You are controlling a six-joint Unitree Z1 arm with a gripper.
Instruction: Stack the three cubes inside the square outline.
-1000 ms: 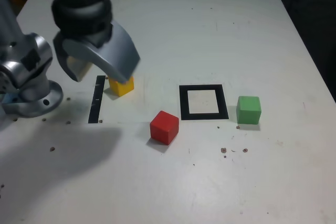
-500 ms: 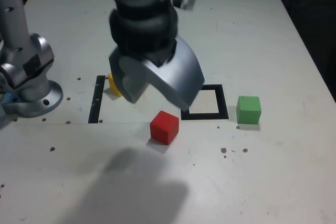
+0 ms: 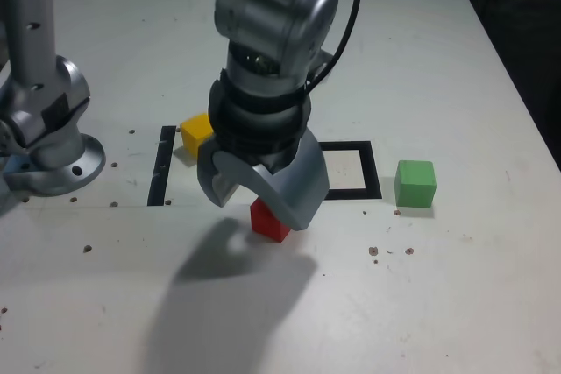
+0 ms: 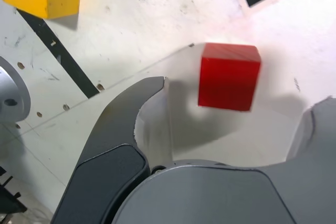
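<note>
claw [image 4: 231, 98]: wide, nothing in it, you're good | red cube [image 4: 229, 77]: upper middle of wrist view, between the 2 jaws | risk: its faces look skewed to your jaws imo, so closing now could twist or knock it

Cube [image 4: 229, 83] — red, matt; claw [image 4: 233, 145] — smooth.

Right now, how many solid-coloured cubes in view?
3. Matte red cube: under the open gripper. Matte yellow cube: beside the thin black strip. Matte green cube: exterior view's right of the square outline.
</note>
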